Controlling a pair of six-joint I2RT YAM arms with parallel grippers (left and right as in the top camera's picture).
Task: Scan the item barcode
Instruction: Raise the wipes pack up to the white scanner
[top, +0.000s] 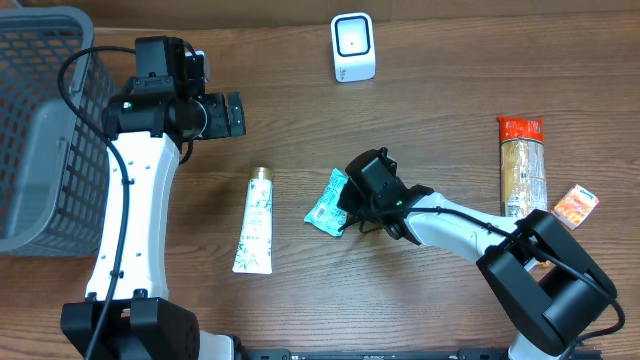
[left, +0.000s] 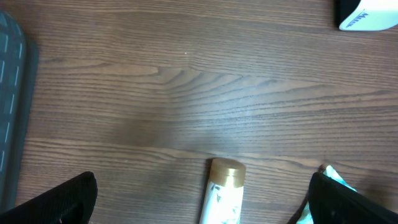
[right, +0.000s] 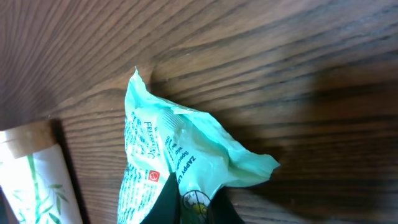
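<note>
Right gripper (right: 196, 208) is pinched shut on the lower edge of the green packet (right: 180, 162); in the wrist view I see both dark fingers (right: 163, 208) pressing the crinkled film between them. The packet lies on the wooden table (right: 298, 56), its pointed corner aimed at 11 o'clock. Dark print runs along it: I can make out a word starting "FRESH" and another that looks like "ZAPPY", plus a small red square mark; the rest is too creased to read. I see a barcode on this face.

At 8 o'clock from the packet in that view lies the tube (right: 31, 180), white with green bamboo-leaf print and a tan band at its shoulder.

From overhead, the green packet (top: 327, 203) sits just past table centre toward 4 o'clock, with the right gripper (top: 346, 206) on its 3 o'clock side. The tube (top: 256, 222) lies beside it at 9 o'clock, gold cap pointing to 12, not touching.

Left gripper (top: 232, 113) hangs at 10 o'clock, spread fully wide and holding nothing; its wrist view shows the fingers (left: 59, 202) far apart over the tube's cap.

At 3 o'clock lie a long packet (top: 522, 165) with a red top and a small orange sachet (top: 576, 207); their print is too small to read. At 12 o'clock stands the white scanner (top: 353, 47). The grey basket (top: 40, 120) fills the 9 o'clock edge.
</note>
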